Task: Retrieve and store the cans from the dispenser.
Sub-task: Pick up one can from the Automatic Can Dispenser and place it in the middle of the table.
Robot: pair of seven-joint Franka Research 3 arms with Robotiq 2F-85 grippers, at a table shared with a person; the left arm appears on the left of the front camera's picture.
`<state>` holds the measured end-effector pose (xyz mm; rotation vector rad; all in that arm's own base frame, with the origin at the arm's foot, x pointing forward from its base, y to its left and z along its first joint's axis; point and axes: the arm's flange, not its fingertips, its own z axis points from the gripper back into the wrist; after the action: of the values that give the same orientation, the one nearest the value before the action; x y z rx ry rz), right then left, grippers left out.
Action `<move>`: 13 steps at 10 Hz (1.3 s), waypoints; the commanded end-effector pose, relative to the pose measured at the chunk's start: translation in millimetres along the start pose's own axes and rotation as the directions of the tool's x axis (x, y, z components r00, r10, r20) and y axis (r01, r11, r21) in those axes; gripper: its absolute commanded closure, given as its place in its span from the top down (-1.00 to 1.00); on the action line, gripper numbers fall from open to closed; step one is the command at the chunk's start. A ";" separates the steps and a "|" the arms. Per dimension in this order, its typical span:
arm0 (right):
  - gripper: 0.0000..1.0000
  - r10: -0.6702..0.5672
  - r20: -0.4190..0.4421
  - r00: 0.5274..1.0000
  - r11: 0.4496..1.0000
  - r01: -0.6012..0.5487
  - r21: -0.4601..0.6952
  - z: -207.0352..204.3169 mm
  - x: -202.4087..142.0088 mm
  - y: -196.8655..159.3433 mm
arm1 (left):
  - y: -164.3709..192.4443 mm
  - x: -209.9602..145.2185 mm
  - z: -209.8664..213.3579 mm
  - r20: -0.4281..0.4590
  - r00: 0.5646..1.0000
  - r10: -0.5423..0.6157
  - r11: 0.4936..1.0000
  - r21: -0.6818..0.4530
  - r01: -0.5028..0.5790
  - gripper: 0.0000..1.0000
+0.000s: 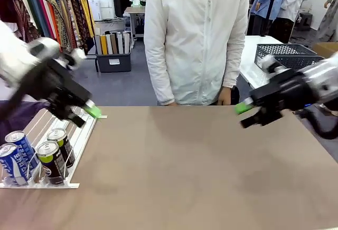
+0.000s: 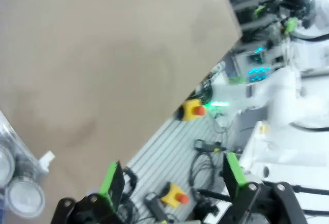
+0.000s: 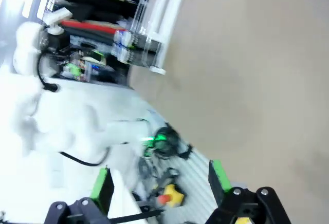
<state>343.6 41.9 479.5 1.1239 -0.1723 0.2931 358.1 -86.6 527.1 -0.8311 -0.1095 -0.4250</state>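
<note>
**A:** The plain brown table top (image 1: pixel 200 177) lies bare across its middle, and a person in a white jacket (image 1: pixel 195 40) stands at the far edge. Where are the cans?

**B:** Two slim blue-and-white drink cans (image 1: pixel 22 146) and two black cans with yellow-green accents (image 1: pixel 51 161) stand close together. They are at the near end of the flat white wire dispenser (image 1: pixel 58 185), on the left.

**A:** And the claws?

**B:** The left gripper (image 1: pixel 87 115) hangs over the dispenser's far end, jaws spread, empty. The right gripper (image 1: pixel 246 115), well apart, is spread and empty too.

**A:** How to do it well?

**B:** I think: come from above on a black can, with the fingers clear of the rails and the neighbour cans. Lift straight up, then carry it over the free middle.
</note>
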 end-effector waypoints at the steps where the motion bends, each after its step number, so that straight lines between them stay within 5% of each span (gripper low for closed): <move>1: 1.00 -0.089 0.227 0.970 0.991 0.063 0.119 87.3 -40.5 -26.2 | 50.5 -29.4 100.2 0.245 0.953 0.180 0.974 -0.177 -0.138 1.00; 6: 1.00 -0.302 0.586 0.752 0.942 0.140 0.305 189.0 -122.4 -94.5 | 152.8 -133.6 194.6 0.534 0.712 0.457 0.875 -0.413 -0.252 1.00; 7: 1.00 -0.290 0.635 0.716 0.953 0.159 0.257 185.3 -123.8 -98.8 | 160.7 -140.9 194.6 0.560 0.696 0.449 0.885 -0.384 -0.262 1.00; 8: 1.00 -0.320 0.544 0.776 0.941 0.196 0.274 213.5 -123.8 -90.3 | 148.4 -140.1 206.6 0.504 0.728 0.465 0.877 -0.373 -0.303 1.00; 13: 1.00 -0.320 0.544 0.776 0.941 0.196 0.274 213.5 -123.8 -90.3 | 148.4 -140.1 206.6 0.504 0.728 0.465 0.877 -0.373 -0.303 1.00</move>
<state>262.1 -203.0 453.9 1.4017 -0.5390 -0.3134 308.1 195.8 524.3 -1.1941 -0.4516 0.2391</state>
